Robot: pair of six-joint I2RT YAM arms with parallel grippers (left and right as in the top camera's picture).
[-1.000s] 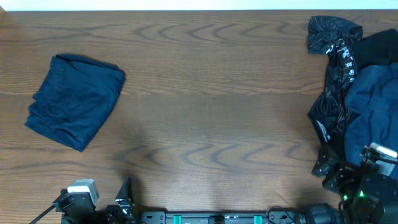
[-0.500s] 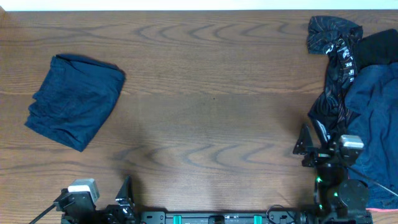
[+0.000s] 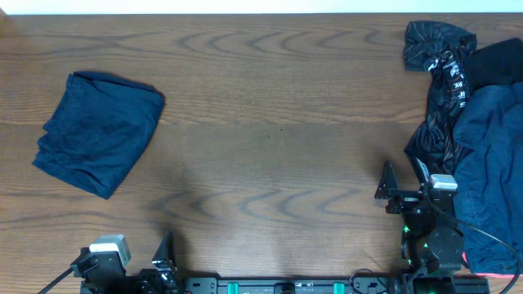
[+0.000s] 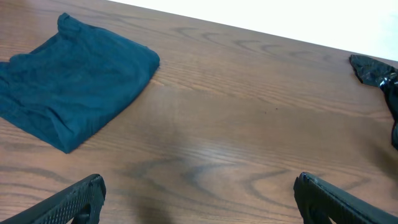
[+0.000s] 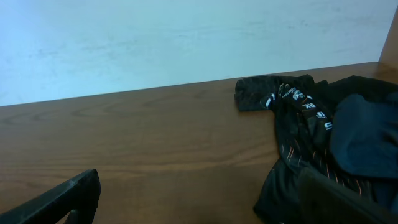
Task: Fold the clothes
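A folded navy garment (image 3: 98, 143) lies flat at the table's left; it also shows in the left wrist view (image 4: 71, 93). A loose pile lies at the right edge: a black piece with white print (image 3: 441, 61) and navy cloth (image 3: 490, 163) over it. The right wrist view shows the black piece (image 5: 292, 99) and navy cloth (image 5: 364, 137). My right gripper (image 3: 402, 181) is open and empty over bare wood just left of the pile, as the right wrist view (image 5: 199, 199) shows. My left gripper (image 3: 151, 261) is open and empty at the front left, its jaws wide in the left wrist view (image 4: 199, 199).
The wooden table (image 3: 278, 131) runs between the folded garment and the pile. A pale wall (image 5: 186, 37) stands behind the far edge. The arm bases sit along the front edge (image 3: 286, 286).
My right gripper has moved left from over the pile at the front right corner to the wood beside it. The left arm and the garments have not moved.
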